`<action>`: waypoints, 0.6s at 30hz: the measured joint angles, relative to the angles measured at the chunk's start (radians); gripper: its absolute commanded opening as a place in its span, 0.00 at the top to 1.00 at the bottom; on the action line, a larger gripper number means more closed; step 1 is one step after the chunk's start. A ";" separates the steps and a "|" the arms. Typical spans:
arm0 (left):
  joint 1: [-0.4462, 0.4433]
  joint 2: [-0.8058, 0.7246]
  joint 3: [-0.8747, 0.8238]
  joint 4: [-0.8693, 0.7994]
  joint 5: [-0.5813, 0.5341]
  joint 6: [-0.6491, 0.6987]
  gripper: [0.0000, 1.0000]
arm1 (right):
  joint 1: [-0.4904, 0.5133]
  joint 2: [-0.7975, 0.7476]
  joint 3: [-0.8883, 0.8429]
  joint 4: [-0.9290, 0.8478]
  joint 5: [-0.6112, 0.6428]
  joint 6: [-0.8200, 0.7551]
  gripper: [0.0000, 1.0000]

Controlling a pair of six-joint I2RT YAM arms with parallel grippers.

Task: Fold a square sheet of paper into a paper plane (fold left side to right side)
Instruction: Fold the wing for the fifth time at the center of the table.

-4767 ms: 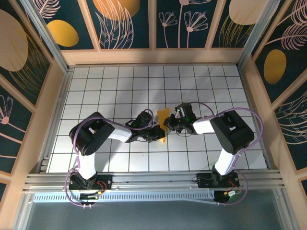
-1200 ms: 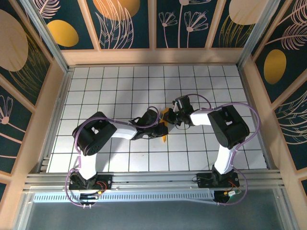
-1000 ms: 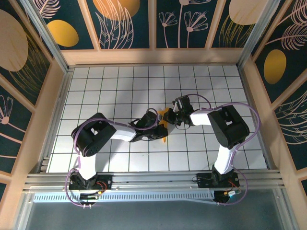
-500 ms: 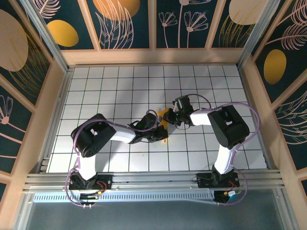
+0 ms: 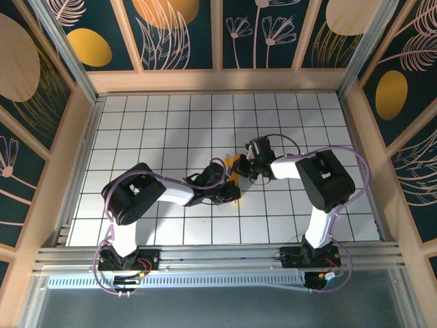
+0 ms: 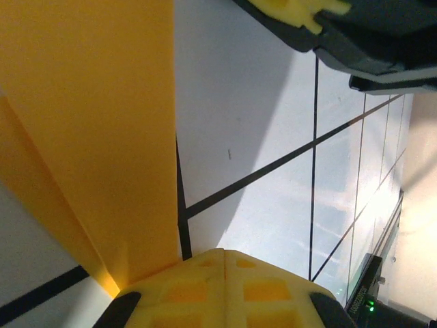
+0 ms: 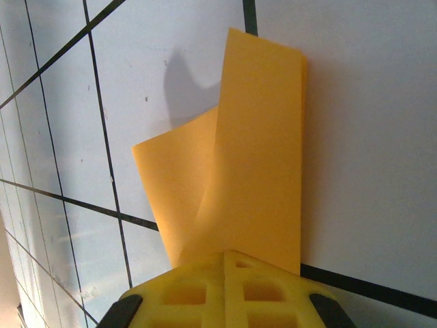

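Two tight claws (image 6: 224, 263) (image 7: 225, 265) on one sheet (image 7: 252, 157)

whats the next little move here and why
Probably slide the shut left claw along the folded edge to press it flat. The square sheet of paper is doubled over, but one layer bows up off the table, while the shut right claw seems to pinch its end.
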 measured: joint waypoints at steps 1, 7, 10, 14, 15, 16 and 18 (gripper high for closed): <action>-0.002 0.000 0.000 0.000 0.002 -0.001 0.98 | 0.000 0.000 0.000 0.000 0.000 0.000 1.00; -0.022 0.000 0.000 -0.001 0.015 -0.006 0.98 | 0.000 0.001 0.000 0.000 -0.001 0.000 1.00; -0.038 0.000 -0.002 -0.010 0.040 -0.015 0.98 | 0.000 0.001 0.000 0.000 -0.001 0.000 1.00; -0.055 0.000 -0.008 -0.011 0.059 -0.020 0.98 | 0.000 0.001 0.000 0.000 -0.001 0.000 1.00; -0.055 -0.001 -0.010 -0.011 0.063 -0.023 0.98 | 0.000 0.001 0.000 0.000 -0.001 0.000 1.00; -0.055 -0.002 -0.011 -0.010 0.064 -0.024 0.98 | 0.000 0.001 0.000 0.000 -0.001 0.000 1.00; -0.055 -0.007 -0.016 -0.011 0.067 -0.026 0.98 | 0.000 0.001 0.000 0.000 -0.002 0.000 1.00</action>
